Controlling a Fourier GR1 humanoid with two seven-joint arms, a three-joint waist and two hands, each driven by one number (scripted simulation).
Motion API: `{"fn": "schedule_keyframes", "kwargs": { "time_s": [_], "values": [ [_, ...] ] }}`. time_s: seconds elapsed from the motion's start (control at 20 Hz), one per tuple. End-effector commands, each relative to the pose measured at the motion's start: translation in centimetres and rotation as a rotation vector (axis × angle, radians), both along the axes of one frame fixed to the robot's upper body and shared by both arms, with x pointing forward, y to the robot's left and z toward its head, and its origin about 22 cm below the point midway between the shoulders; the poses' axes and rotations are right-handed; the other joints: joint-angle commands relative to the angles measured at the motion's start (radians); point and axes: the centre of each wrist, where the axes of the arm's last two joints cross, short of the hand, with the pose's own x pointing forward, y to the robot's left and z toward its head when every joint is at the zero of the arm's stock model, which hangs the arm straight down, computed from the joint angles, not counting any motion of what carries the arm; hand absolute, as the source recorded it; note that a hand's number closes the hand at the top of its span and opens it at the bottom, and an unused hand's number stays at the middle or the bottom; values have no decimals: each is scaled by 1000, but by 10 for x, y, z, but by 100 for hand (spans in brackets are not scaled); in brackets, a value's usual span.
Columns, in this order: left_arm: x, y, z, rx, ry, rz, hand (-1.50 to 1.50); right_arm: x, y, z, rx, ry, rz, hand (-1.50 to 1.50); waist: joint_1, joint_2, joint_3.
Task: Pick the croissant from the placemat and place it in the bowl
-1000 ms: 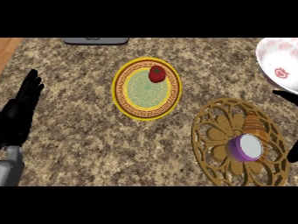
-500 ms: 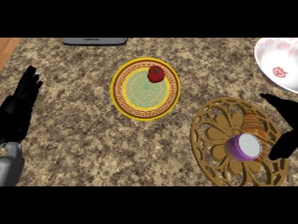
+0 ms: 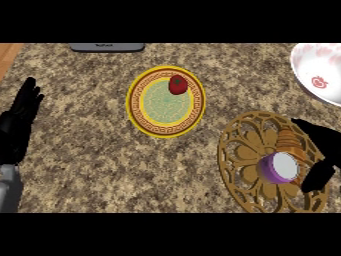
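My right hand (image 3: 334,147) hangs over the right half of the placemat (image 3: 247,150). The fingers are spread and fairly straight, not closed on anything, and my thumb (image 3: 315,179) points down toward the near edge.

The croissant (image 3: 289,142) lies on the placemat just left of those fingers. It is a small tan-brown ridged lump, and the hand partly hides it, so I cannot tell whether I am touching it.

Just nearer to me than the croissant, and beside my thumb, sits a short purple round object (image 3: 279,167) with a pale, flat top.

The placemat is a golden openwork disc cut in a petal pattern, and the counter (image 3: 92,150) shows through its holes. The counter is speckled brown and grey stone.

The bowl (image 3: 328,75) stands beyond my right fingers, well apart from them. It is smooth and white with pink marks inside, and the view's edge cuts it off.

Far to the left of my right fingers lies a yellow-rimmed plate (image 3: 165,107) with a green patterned centre. A glossy red fruit (image 3: 177,85) sits on its far side.

My left hand (image 3: 14,125) rests open at the left edge with its fingers up.
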Motion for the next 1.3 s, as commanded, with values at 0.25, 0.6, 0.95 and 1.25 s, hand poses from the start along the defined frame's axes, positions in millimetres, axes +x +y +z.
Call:
{"fn": "schedule_keyframes", "kwargs": {
  "time_s": [0.25, 0.6, 0.95, 1.25],
  "values": [
    [-2, 3, -22, -5, -6, -17, 0, 17, -1, -29, -9, -11, -32, -150, 3, 1, 0],
    [6, -28, 25, 1, 3, -12, 0, 16, 10, -46, 78, 51, 1, 150, 2, 1, 1],
    [-5, 4, -1, -6, -24, -18, 0, 40, -8, -57, 91, -14, 35, 150, 12, 4, 1],
    [-4, -17, 1, 10, -15, -40, 0, 75, 52, -44, 67, -87, -4, 150, 28, 7, 1]
  ]
}}
